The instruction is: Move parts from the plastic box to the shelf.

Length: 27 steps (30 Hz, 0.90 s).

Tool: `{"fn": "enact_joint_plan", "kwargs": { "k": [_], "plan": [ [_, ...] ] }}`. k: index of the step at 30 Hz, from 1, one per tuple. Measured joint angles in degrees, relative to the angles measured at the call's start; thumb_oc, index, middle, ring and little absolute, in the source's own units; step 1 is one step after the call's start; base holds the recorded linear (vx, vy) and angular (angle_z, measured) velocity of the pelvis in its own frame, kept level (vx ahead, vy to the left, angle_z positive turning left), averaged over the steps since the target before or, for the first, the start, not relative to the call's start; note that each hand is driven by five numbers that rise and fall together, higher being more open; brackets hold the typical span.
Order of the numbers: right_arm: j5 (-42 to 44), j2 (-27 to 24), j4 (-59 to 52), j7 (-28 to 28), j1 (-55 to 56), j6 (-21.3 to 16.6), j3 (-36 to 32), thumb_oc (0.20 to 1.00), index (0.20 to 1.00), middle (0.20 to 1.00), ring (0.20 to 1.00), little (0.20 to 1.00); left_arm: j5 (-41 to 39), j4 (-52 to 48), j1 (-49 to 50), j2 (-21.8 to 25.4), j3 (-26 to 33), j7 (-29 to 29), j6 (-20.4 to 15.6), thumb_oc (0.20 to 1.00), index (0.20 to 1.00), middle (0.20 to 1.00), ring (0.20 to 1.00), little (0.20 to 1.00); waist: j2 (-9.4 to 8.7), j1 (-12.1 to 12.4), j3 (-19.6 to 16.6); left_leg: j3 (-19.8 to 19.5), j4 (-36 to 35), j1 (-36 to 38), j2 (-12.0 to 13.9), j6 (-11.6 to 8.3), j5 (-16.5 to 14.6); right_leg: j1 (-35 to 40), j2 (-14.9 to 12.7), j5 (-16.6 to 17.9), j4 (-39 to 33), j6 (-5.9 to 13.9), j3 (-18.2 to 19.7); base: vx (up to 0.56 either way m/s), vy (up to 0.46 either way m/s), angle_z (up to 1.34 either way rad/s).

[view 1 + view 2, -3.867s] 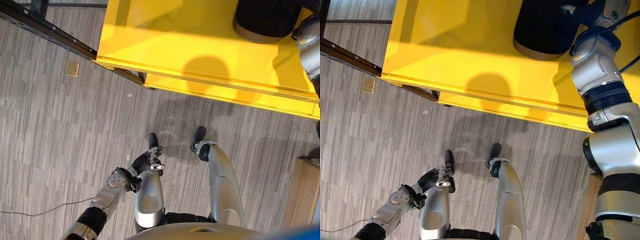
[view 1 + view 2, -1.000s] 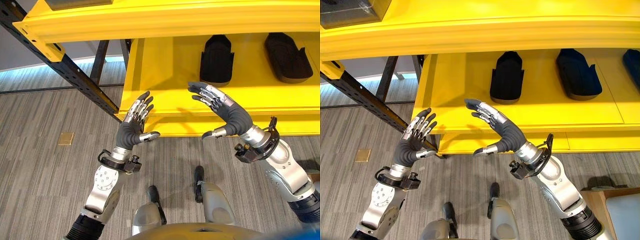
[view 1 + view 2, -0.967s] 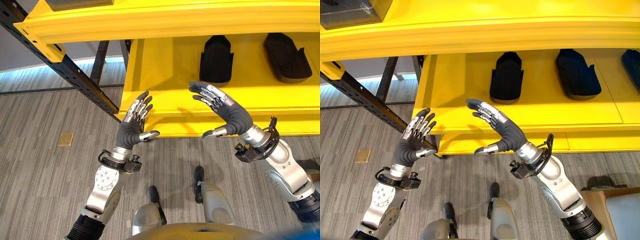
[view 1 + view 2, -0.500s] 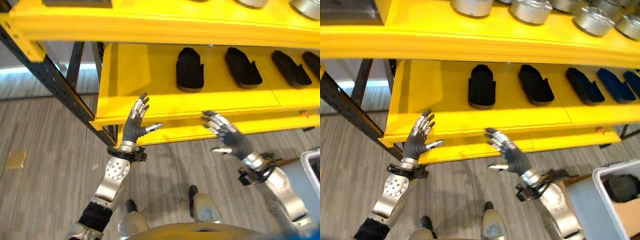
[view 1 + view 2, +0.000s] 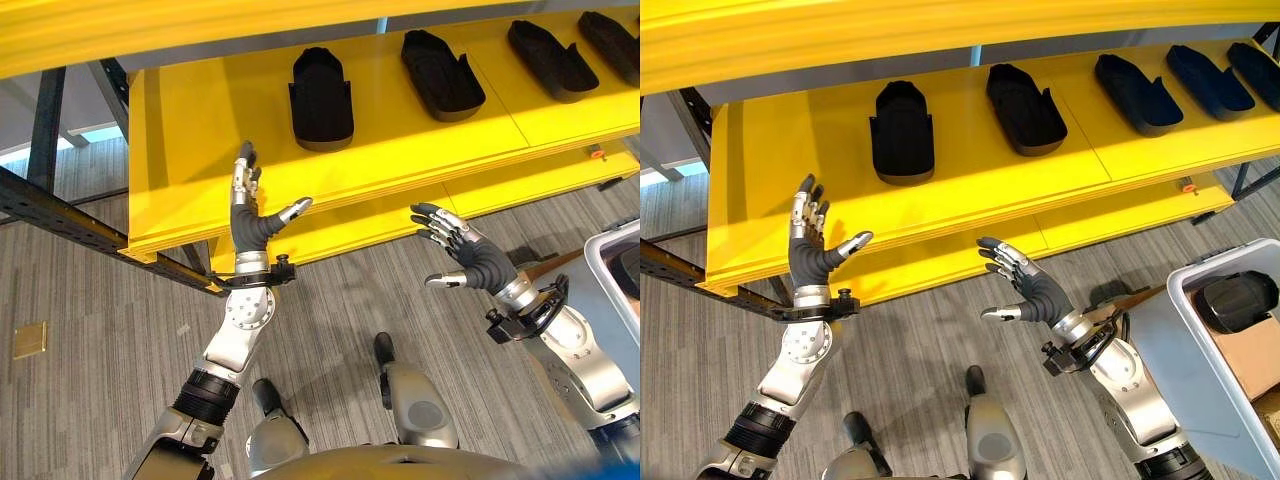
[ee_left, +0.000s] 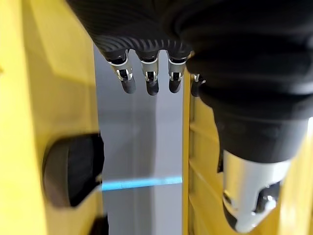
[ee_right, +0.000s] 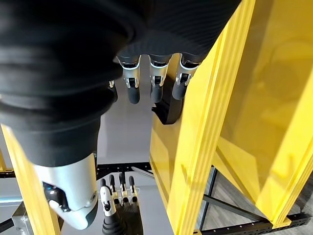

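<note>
both the left hand (image 5: 252, 222) and right hand (image 5: 1032, 290) hang open and empty before the yellow shelf (image 5: 190, 120); a dark part (image 5: 1237, 298) lies in the plastic box (image 5: 1185, 350), right of the shelf. turn there, then grasp squarely.

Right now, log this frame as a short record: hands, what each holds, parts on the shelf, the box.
left hand: raised before the shelf's front edge, fingers straight, holding nothing
right hand: raised lower, in front of the shelf, fingers relaxed, holding nothing
yellow shelf: a row of dark parts lying on it
plastic box: on the robot's right, with a dark part inside
task state: no part in hand yet
</note>
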Motion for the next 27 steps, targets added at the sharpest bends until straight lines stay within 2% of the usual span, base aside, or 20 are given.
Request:
{"fn": "enact_joint_plan", "kwargs": {
  "k": [6,11,18,27],
  "plan": [
    [-0.06,0.26,0.00,-0.10,0.14,-0.24,0.14,1.000,1.000,1.000,1.000,1.000,3.13,0.56,-0.42,-0.07,0.50,6.44,2.23,1.000,1.000,1.000,1.000,1.000,-0.18,-0.11,0.11,0.29,-0.12,0.11,-0.66,-0.05,0.02,0.04,-0.27,0.07,0.01,0.17,0.27,0.00,0.000,0.00],
    [-0.09,0.25,0.00,-0.20,-0.13,-0.25,0.25,1.000,1.000,1.000,1.000,1.000,5.25,3.31,-5.85,-0.18,0.51,10.33,4.05,1.000,1.000,1.000,1.000,1.000,-0.99,-0.37,1.22,0.83,-0.01,0.11,-0.60,-0.04,0.01,-0.35,-0.10,0.09,0.08,0.20,0.85,-0.01,-0.015,-0.06],
    [-0.10,0.27,-0.05,-0.95,-1.56,-0.24,0.30,1.000,1.000,1.000,1.000,1.000,7.08,5.82,-7.10,-0.27,0.32,11.43,7.34,1.000,1.000,1.000,1.000,1.000,-1.53,-2.72,2.63,1.71,-0.20,0.04,-0.71,-0.05,-0.14,-1.22,0.12,0.24,0.05,0.38,2.13,0.02,0.027,-0.07],
    [-0.15,0.30,-0.80,-0.07,-4.04,0.23,0.39,1.000,1.000,1.000,1.000,1.000,6.29,12.90,-16.62,-0.30,-1.39,12.67,12.05,1.000,1.000,1.000,1.000,1.000,-1.70,-4.99,7.09,3.39,0.43,-2.02,-1.22,-0.17,-0.05,-5.01,0.10,1.28,1.09,0.37,4.31,-0.03,0.014,-0.11]
  ]
}}
